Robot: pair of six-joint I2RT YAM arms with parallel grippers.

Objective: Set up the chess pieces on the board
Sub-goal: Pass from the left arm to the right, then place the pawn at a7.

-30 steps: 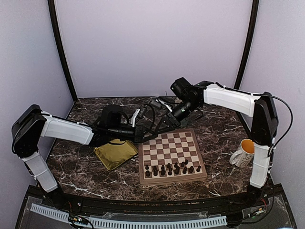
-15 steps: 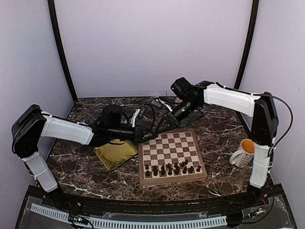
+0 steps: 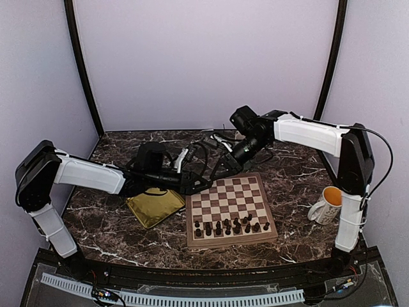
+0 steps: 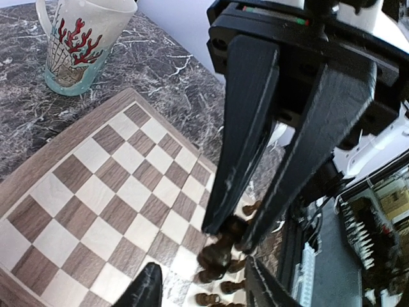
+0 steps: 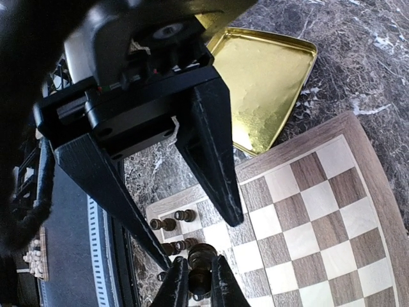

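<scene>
On the dark marble table (image 3: 115,224), between lilac walls (image 3: 204,64), the board (image 3: 230,192) has its pieces (image 3: 227,226) along its 6 o'clock edge. My right gripper (image 5: 199,274) clamps one piece (image 5: 200,256) above the board's 11 o'clock corner, and my left gripper (image 4: 204,275) is just beside it, jaws apart. Both arms stretch low, the left from 9 o'clock and the right from 2 o'clock.

**Top external:** fixed high at the near side, looking down across the whole counter (image 3: 108,224). **Left and right wrist:** close views facing each other, left pincer (image 4: 203,275) opposite right pincer (image 5: 197,265). All three share the board (image 3: 230,195).
</scene>
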